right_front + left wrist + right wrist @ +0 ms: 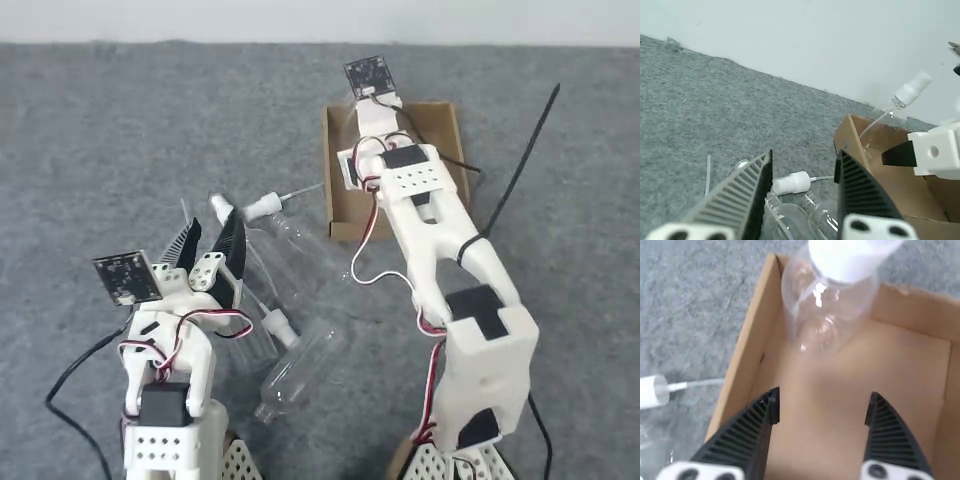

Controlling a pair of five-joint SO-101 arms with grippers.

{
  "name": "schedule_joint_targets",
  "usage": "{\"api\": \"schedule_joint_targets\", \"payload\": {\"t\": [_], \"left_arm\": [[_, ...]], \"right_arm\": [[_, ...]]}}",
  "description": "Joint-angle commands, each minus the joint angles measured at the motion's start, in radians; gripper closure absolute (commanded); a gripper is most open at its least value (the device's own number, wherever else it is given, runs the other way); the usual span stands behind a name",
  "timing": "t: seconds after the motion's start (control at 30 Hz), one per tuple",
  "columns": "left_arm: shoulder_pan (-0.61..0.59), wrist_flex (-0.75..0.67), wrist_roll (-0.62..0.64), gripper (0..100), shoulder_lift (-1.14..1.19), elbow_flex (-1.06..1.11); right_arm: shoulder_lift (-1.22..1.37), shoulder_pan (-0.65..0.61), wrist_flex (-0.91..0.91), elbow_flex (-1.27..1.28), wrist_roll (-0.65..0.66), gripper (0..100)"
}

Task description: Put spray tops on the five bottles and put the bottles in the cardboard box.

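Bottle (827,305) in cardboard box (910,370), beyond right gripper (824,396)

Grey, carpet-textured bench (110,140) is what we have here. The cardboard box (329,190) sits flat on it, toward the far side. Just beside the box we see a loose spray top (264,207) on its side, dip tube pointing at the box. Nearer, several clear bottles (300,368) lie tipped over, close together, with other white tops among them.
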Motion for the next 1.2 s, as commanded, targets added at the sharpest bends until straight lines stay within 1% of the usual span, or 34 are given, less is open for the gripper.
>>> {"api": "schedule_joint_targets", "payload": {"t": [0.0,0.2,0.3,0.4,0.5,0.7,1.07,1.17], "left_arm": [[-0.005,0.005,-0.008,81,-0.018,-0.013],[-0.009,0.005,-0.005,81,-0.018,-0.013],[-0.048,0.000,-0.003,81,-0.020,-0.013],[-0.060,-0.002,-0.003,81,-0.021,-0.013],[-0.060,-0.002,-0.003,81,-0.021,-0.013],[-0.060,-0.002,-0.006,81,-0.021,-0.013],[-0.060,-0.003,-0.006,81,-0.021,-0.013],[-0.060,-0.003,-0.006,81,-0.021,-0.013]], "right_arm": [[-0.117,0.008,0.085,-0.021,-0.002,77.1],[-0.124,0.008,0.116,-0.021,0.002,77.2],[-0.125,0.008,0.139,-0.026,0.002,77.2],[-0.150,0.001,0.150,-0.021,0.002,77.2],[-0.193,-0.013,0.214,-0.025,0.002,77.2],[-0.297,-0.051,0.337,-0.026,0.002,77.2],[-0.367,-0.166,0.458,-0.026,0.006,77.2],[-0.378,-0.188,0.483,-0.026,0.074,77.2]]}}
